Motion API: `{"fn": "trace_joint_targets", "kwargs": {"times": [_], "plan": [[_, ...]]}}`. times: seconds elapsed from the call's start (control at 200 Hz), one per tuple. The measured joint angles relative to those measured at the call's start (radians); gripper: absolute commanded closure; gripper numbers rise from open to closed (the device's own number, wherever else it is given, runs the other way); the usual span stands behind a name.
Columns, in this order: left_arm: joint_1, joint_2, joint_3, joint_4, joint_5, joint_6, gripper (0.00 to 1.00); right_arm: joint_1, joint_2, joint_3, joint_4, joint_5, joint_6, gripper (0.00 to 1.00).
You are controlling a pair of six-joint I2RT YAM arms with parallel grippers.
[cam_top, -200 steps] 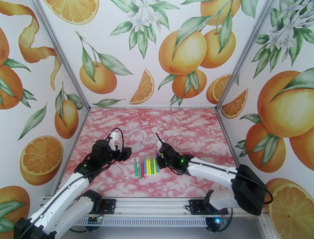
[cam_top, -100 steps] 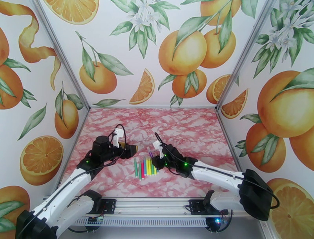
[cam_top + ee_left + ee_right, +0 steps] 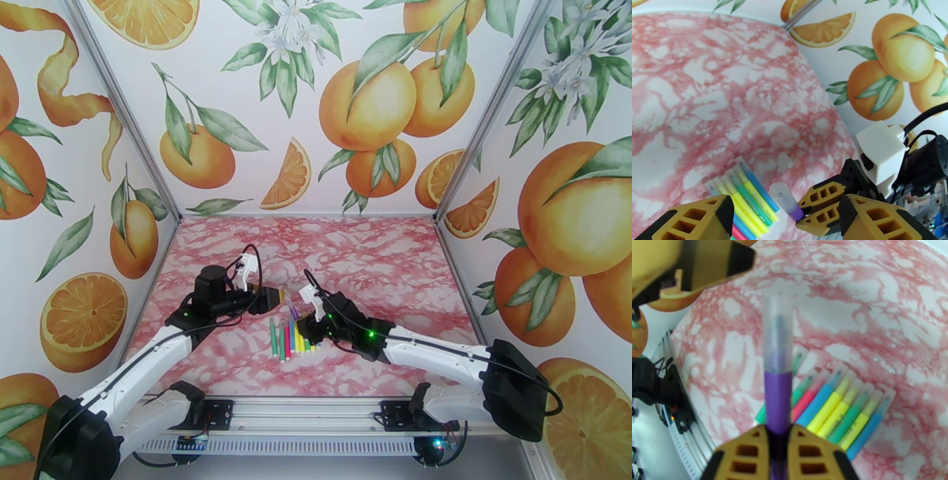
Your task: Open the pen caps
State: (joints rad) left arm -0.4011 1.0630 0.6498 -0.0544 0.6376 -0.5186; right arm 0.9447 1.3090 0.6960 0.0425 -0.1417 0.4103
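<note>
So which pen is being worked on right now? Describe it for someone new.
On the pink marbled table, a row of coloured pens lies flat between the two arms. Over that row, the right arm's jaws hold the purple pen by its body. It is the only purple one and the only one off the table.

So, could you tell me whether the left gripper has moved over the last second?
Yes: the left gripper has swung right, toward the far end of the pen row.
</note>
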Motion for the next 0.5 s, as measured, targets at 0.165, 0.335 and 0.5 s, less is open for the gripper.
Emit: {"fn": "trace_joint_targets", "kwargs": {"times": [0.165,0.335,0.5], "plan": [[-0.011,0.038,0.010,0.007,0.016,-0.007,0.35,0.004,0.000,0.011,0.017,-0.001,-0.001,0.92],[-0.019,0.059,0.020,0.009,0.022,-0.011,0.40,0.005,0.000,0.011,0.033,-0.001,-0.001,0.93],[-0.042,0.074,0.034,0.014,0.038,-0.017,0.45,0.010,0.000,0.011,0.039,-0.003,-0.004,0.93]]}}
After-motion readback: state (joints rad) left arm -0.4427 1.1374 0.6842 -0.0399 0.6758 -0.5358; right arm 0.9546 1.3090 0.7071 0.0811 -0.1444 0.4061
